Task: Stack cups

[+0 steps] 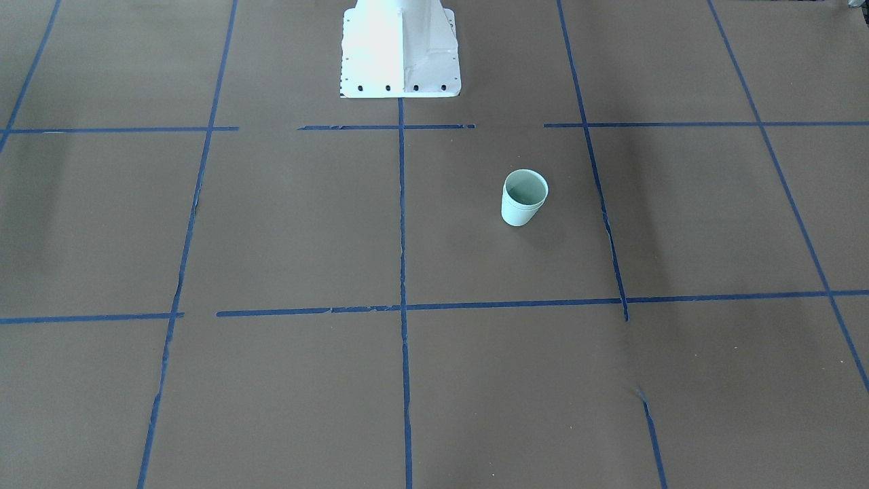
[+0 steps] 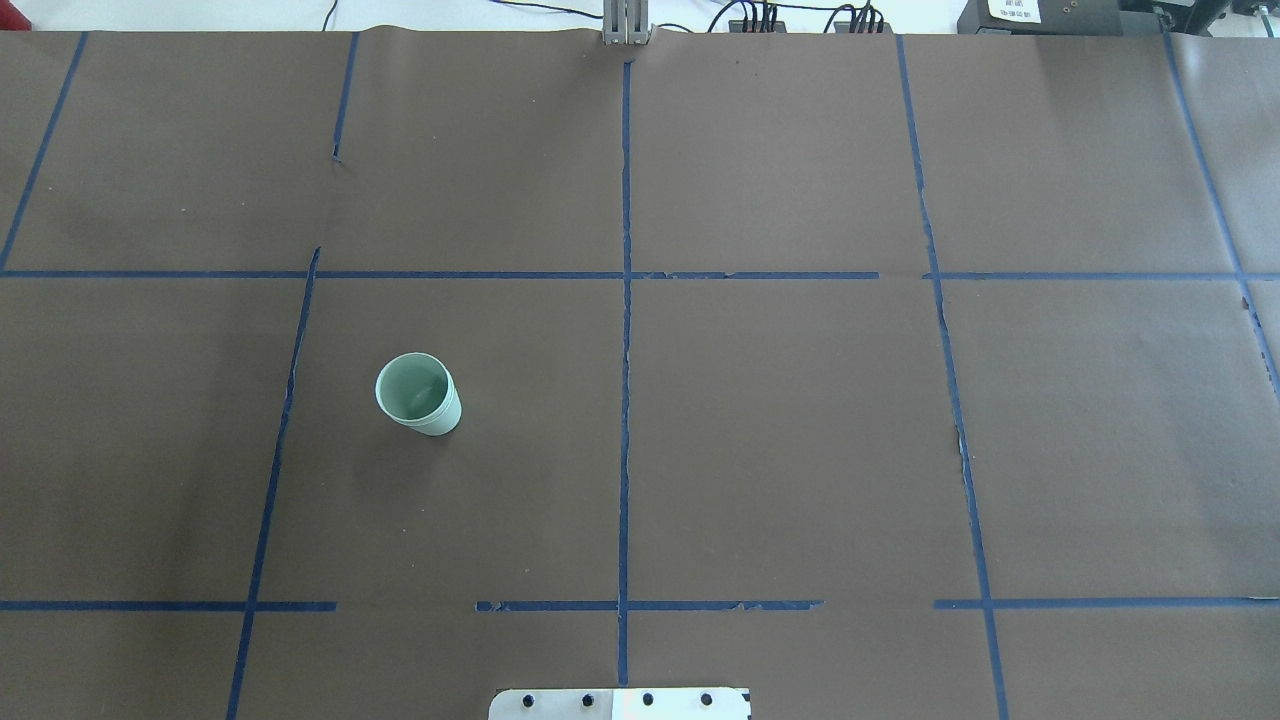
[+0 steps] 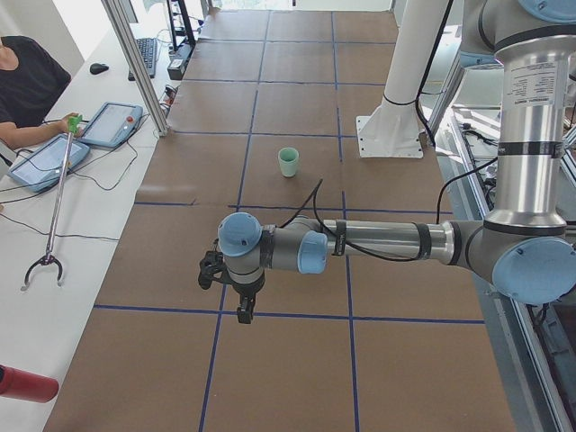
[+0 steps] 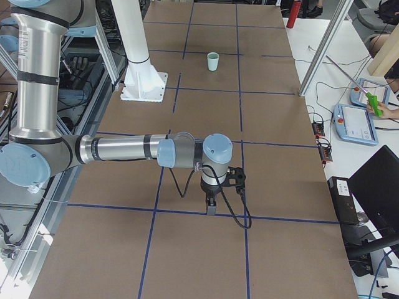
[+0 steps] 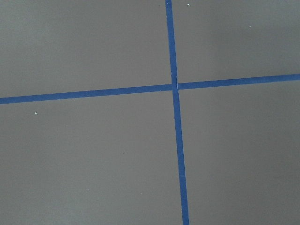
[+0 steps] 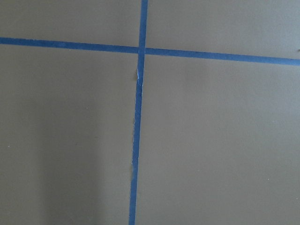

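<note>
A wide desk [image 2: 800, 450] covered in brown paper, marked into large squares by lines of blue tape [image 2: 625, 300].

Seen from the desk's end on the robot's left, the nearest thing is the left arm. It is stretched out low over the paper, and the left tool [image 3: 245, 313] points straight down above a tape line. The tool holds nothing. Whether its fingers are spread or pressed together cannot be told from this side view, and its wrist camera shows only paper and a tape crossing.

Beyond it, further along the desk and toward the robot's white base [image 3: 387, 135], stand the cups [image 3: 288, 162]. They are pale mint green and upright, mouth up, with the long axis vertical. A second rim line just under the top rim suggests one cup already sits nested inside the other, so the stacking looks done. They stand on the robot's left half, in the square just beside the centre tape line.

Farthest off, toward the opposite end, the right arm holds the right tool [image 4: 211, 208] over another tape line. It is also empty, and its finger state likewise cannot be told.

The left arm is judged the nearer. Any further move on the cups would run from the left tool inward, toward the desk's middle.
</note>
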{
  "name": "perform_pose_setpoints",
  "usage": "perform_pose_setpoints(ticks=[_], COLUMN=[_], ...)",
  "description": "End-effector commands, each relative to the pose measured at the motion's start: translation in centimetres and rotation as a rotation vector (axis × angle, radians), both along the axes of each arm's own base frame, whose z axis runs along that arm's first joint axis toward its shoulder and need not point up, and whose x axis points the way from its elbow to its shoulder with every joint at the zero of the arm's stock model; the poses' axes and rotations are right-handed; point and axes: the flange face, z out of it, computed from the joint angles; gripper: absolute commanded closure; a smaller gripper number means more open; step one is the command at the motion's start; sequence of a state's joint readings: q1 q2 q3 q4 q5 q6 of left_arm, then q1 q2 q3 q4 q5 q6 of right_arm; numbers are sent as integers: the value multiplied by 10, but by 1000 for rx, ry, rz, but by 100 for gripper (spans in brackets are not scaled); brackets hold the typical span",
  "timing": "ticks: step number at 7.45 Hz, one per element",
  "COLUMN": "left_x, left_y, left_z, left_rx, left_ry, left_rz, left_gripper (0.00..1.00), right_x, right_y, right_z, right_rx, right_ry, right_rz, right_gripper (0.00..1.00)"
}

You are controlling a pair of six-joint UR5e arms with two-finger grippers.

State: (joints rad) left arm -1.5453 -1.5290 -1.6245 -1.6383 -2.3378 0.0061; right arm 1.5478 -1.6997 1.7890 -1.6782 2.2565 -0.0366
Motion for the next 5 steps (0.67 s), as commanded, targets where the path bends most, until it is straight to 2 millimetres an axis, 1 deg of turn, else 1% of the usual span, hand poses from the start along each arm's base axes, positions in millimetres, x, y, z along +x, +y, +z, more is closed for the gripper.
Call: perform_pose_setpoints(ticks=[1,3,5], left_x=[-13,-18,-18], left_y=[1,2,2], left_z=[0,0,0], left_rx=[0,0,0], left_ry=[0,-2,-2], left_rz=[-27,-38,-38], left_gripper=[0,0,0], right_x=[0,0,0], right_y=[0,0,0], right_z=[0,0,0], right_rx=[-2,0,0], right_ry=[0,0,0], right_rz=[0,0,0], right_gripper=[0,0,0])
